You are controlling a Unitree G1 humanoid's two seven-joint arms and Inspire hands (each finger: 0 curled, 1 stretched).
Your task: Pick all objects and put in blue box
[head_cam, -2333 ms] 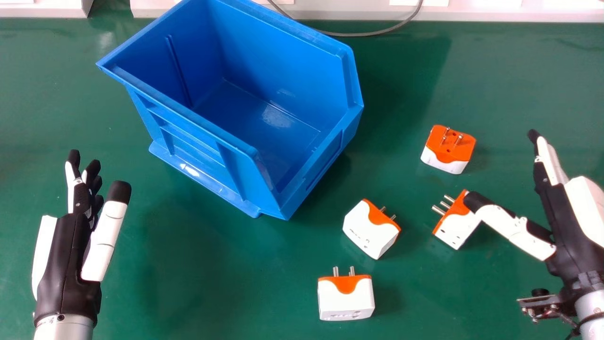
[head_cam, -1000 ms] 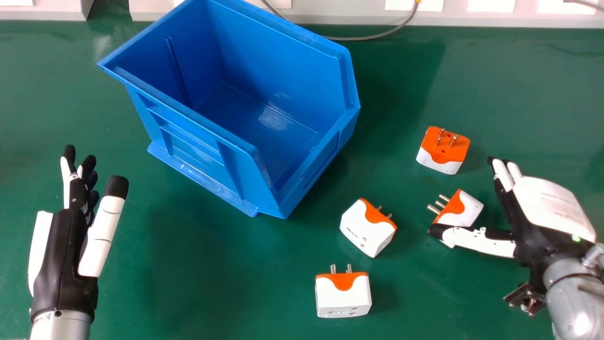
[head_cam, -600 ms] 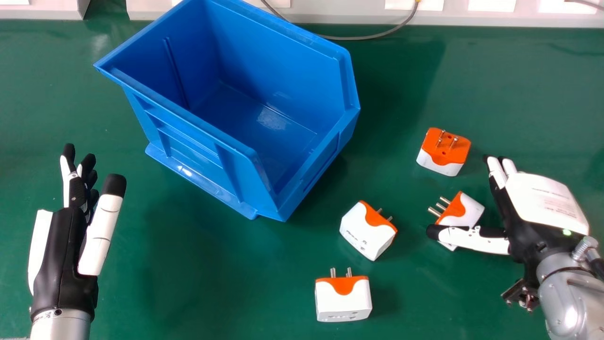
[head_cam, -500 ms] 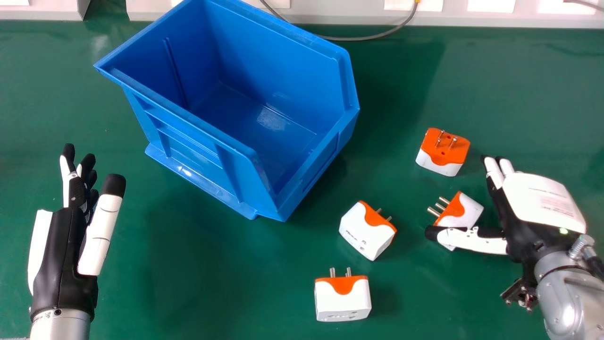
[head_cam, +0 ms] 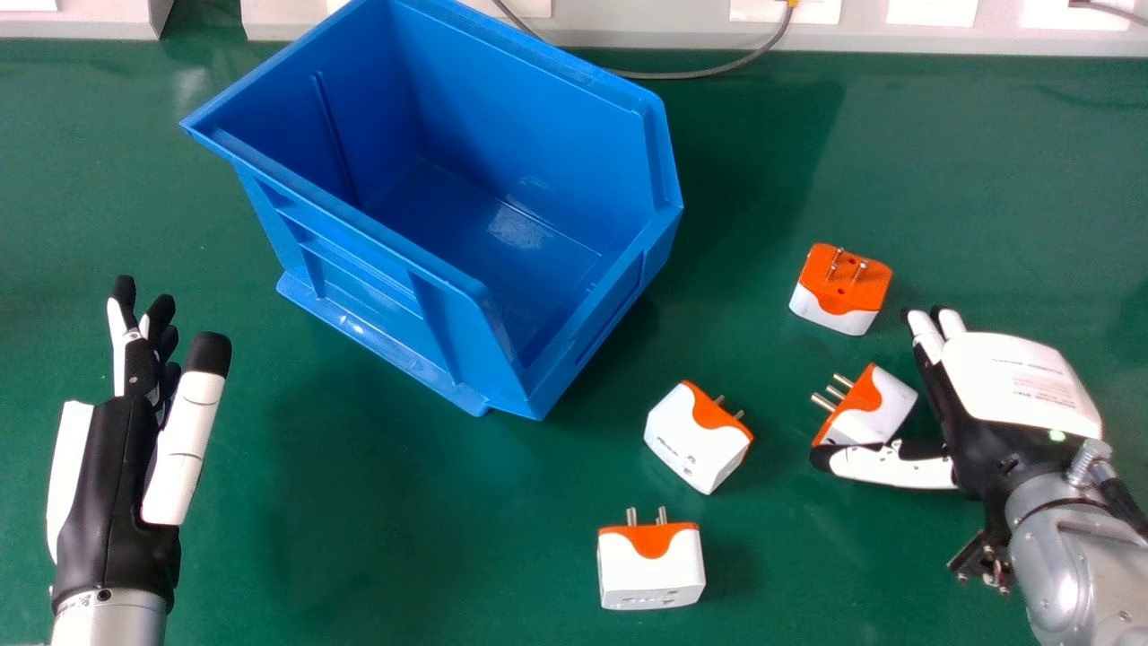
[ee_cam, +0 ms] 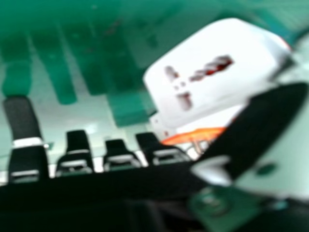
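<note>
The blue box point(head_cam: 359, 269) is sitting angled on the green table point(head_cam: 359, 556), its far corner running past the head view's top edge. A pale ledge point(head_cam: 897, 38) is bordering the table's far side, with a grey cable point(head_cam: 700, 74) curving down beside the box. Open tabletop is stretching between the left hand point(head_cam: 117, 502), which is held open with relaxed fingers, and the box — more is spreading beyond the right hand point(head_cam: 987, 431) toward the far edge.

The head view is showing the pins of the closest adapter point(head_cam: 883, 408) pointing leftward, away from the right palm; the right hand view is showing its white slotted face point(ee_cam: 207, 72) between fingers and thumb.

The right hand is spreading wide, fingers straight and thumb point(head_cam: 883, 467) reaching across the adapter's near side. Whether they are touching, I cannot tell. The far adapter point(head_cam: 839, 292) is lying just beyond the fingertips, pins up. The middle adapter point(head_cam: 700, 440) and the near adapter point(head_cam: 652, 570) are resting farther left, between that hand and the left one. All four are lying outside the box.
</note>
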